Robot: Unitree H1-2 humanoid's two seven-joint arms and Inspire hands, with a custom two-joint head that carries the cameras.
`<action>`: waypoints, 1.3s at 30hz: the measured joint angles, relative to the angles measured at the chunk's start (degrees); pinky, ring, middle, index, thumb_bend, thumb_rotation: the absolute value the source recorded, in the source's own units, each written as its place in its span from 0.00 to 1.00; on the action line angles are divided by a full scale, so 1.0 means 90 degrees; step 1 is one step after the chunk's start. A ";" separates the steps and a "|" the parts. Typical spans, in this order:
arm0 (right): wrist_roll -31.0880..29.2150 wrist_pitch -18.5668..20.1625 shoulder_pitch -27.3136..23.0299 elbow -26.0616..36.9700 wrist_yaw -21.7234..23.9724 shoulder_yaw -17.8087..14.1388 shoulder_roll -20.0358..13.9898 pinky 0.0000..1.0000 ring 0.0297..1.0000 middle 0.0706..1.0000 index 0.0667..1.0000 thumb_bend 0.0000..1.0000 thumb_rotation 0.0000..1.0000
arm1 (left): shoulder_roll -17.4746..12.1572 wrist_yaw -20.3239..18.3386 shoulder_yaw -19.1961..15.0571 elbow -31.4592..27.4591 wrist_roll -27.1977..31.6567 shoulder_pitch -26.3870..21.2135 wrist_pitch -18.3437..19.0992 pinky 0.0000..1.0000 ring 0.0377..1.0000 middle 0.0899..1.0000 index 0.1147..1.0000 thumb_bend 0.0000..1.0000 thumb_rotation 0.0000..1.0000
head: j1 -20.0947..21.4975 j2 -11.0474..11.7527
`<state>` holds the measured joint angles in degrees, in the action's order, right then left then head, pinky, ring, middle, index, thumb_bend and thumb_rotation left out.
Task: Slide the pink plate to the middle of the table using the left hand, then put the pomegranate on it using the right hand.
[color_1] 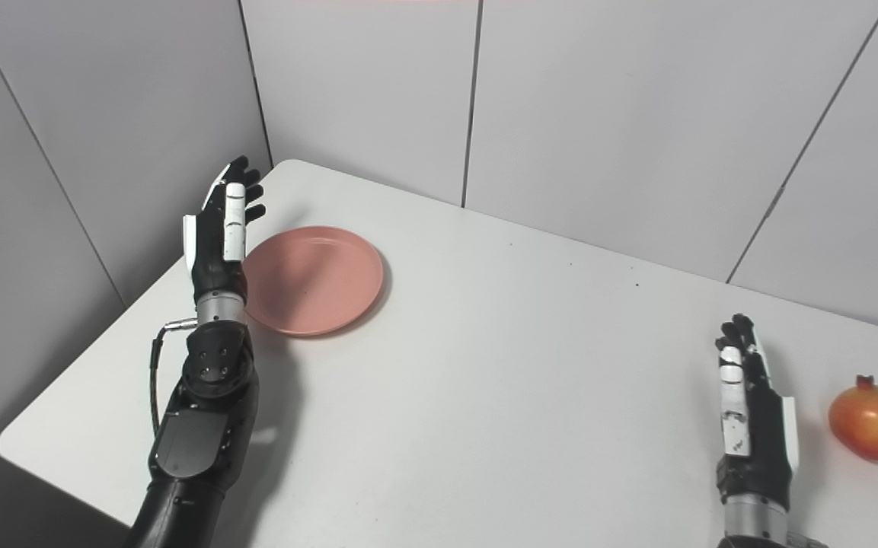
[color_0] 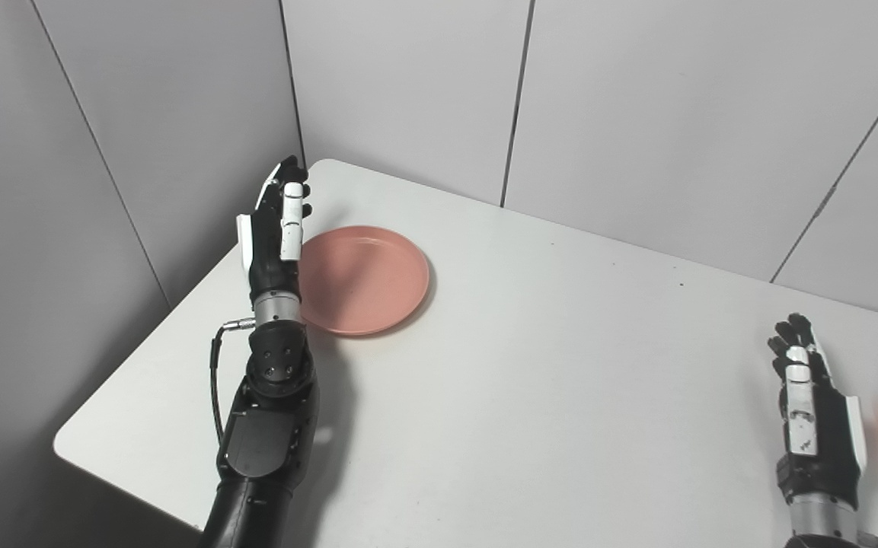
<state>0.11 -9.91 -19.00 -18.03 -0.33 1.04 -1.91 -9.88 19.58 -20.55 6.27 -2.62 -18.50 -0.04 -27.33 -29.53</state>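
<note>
Left hand (color_1: 218, 228) fingers straight and spread, holding nothing, pink plate (color_1: 317, 281) right beside its palm side. Right hand (color_1: 751, 415) open too, pomegranate (color_1: 874, 421) sitting apart behind its fingers.

Pink plate (color_1: 317, 278): smooth, slightly glossy, plastic-like look. Table (color_1: 499, 365): white, smooth, matt top. Pomegranate (color_1: 874, 421): shiny, smooth red-orange skin. Left hand (color_1: 219, 232) and right hand (color_1: 751, 411): black and white hard plastic shells, bare metal ring seen at each wrist. Wall panels (color_1: 598, 114): grey, matt, smooth.
</note>
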 measured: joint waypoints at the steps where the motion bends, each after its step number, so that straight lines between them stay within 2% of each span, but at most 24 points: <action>1: 0.0015 0.0000 0.0000 0.0001 -0.0001 0.0006 -0.0002 0.97 0.93 0.93 0.93 0.48 0.99 | -0.0015 0.0012 -0.0016 0.0005 0.0000 0.0000 0.0000 0.77 0.82 0.81 0.78 0.65 1.00 | 0.0000 0.0010; 9: 0.0038 0.0000 0.0012 0.0054 -0.0002 0.0000 0.0000 0.98 0.93 0.93 0.93 0.46 0.97 | -0.0114 0.0033 -0.0115 0.0151 0.0006 0.0011 -0.0005 0.79 0.84 0.84 0.81 0.69 1.00 | 0.0000 -0.0010; 14: 0.0032 0.0000 0.0022 0.0064 -0.0002 0.0000 -0.0003 0.98 0.93 0.93 0.93 0.48 0.97 | -0.0171 0.0103 -0.0259 0.0591 0.0044 0.0013 -0.0123 0.82 0.86 0.85 0.84 0.64 1.00 | -0.0010 -0.0020; 21: 0.0061 0.0001 0.0026 0.0062 0.0000 0.0009 -0.0011 0.99 0.94 0.93 0.93 0.50 0.98 | -0.0233 0.0127 -0.0297 0.0786 0.0071 0.0015 -0.0213 0.83 0.85 0.85 0.84 0.60 1.00 | -0.0020 -0.0029; 28: 0.0053 0.0001 0.0050 0.0107 0.0002 0.0003 -0.0010 0.98 0.93 0.92 0.92 0.47 0.96 | -0.0293 0.0253 -0.0187 0.1074 -0.0010 0.0015 -0.0236 0.84 0.85 0.86 0.85 0.58 1.00 | -0.0020 -0.0039; 30: 0.0053 0.0001 0.0050 0.0102 0.0002 0.0001 -0.0010 0.97 0.93 0.92 0.92 0.48 0.97 | -0.0305 0.0247 -0.0127 0.1097 -0.0011 0.0015 -0.0236 0.85 0.86 0.87 0.86 0.61 1.00 | -0.0020 -0.0039; 34: 0.0060 0.0001 0.0049 0.0102 0.0001 0.0008 -0.0010 0.97 0.92 0.92 0.92 0.48 0.98 | -0.0317 0.0219 0.0028 0.1203 -0.0012 0.0017 -0.0233 0.88 0.89 0.88 0.88 0.60 1.00 | -0.0020 -0.0039; 39: 0.0105 0.0001 0.0048 0.0101 -0.0002 0.0013 -0.0008 0.98 0.93 0.92 0.92 0.47 0.98 | -0.0328 0.0092 0.0148 0.1334 0.0004 0.0016 -0.0238 0.86 0.88 0.88 0.88 0.60 1.00 | 0.0000 -0.0039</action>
<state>1.05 -9.90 -18.57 -17.12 -0.35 1.16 -1.99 -12.83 20.41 -19.22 18.28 -2.58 -18.36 -2.18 -27.33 -29.88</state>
